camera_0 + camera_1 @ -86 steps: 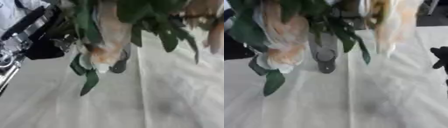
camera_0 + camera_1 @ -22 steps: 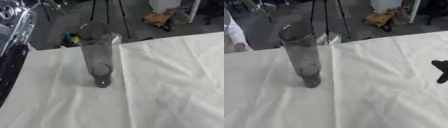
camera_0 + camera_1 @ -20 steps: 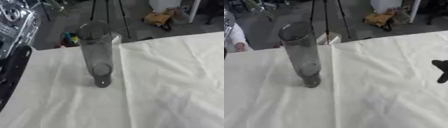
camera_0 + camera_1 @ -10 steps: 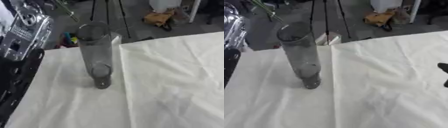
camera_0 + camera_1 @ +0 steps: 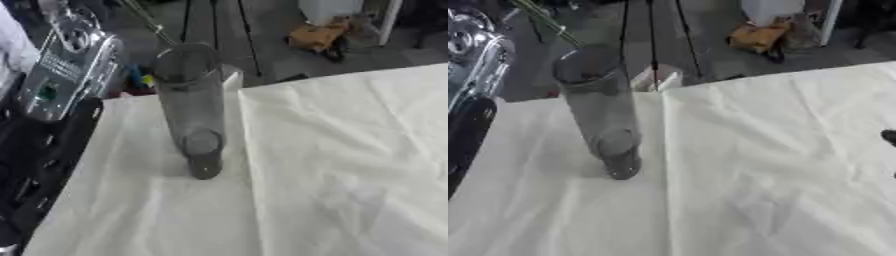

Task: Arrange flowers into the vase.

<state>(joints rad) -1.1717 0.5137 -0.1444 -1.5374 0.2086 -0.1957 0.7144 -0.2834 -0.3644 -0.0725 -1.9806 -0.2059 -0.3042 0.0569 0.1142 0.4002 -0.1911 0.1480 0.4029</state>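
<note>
A tall see-through vase (image 5: 194, 110) stands upright on the white cloth (image 5: 350, 160) of the counter, on its left side. Thin green stems reach down towards its rim. The left arm (image 5: 52, 100) comes in nearby. A bit of the right robot hand (image 5: 889, 136) shows; it is open, but I cannot tell if the left hand is open or closed.
</note>
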